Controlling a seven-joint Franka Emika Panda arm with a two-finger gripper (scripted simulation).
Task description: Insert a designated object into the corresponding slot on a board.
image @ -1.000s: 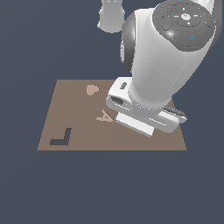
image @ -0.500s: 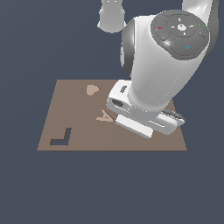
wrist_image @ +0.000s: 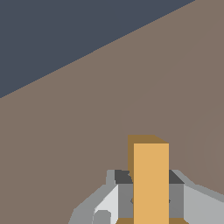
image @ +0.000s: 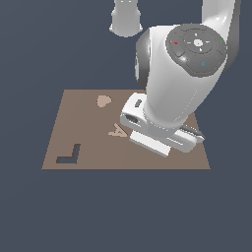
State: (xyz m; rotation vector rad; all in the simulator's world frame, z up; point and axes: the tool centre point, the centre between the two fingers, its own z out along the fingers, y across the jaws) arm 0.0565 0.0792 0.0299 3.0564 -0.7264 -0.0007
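In the wrist view my gripper (wrist_image: pixel 151 194) is shut on the orange T-shaped block (wrist_image: pixel 151 175). Its stem stands out between the grey fingers (wrist_image: pixel 124 192) just above the bare brown board (wrist_image: pixel 87 131). In the exterior view the board (image: pixel 88 128) lies flat, and my arm's white hand (image: pixel 157 130) hangs low over its right part. The hand hides the block, the slot and the fingertips there. The slot does not show in the wrist view either.
On the board in the exterior view are a tan heart (image: pixel 103 101), a tan A (image: pixel 117 131) beside my hand, and a dark L-shaped cut-out (image: pixel 70 155) near the left front corner. Dark floor (image: pixel 123 211) surrounds the board. The arm's base (image: pixel 126 17) stands behind it.
The hand has sunk a little toward the board, and the big arm link above it has turned and leaned slightly. The board's shapes have not moved.
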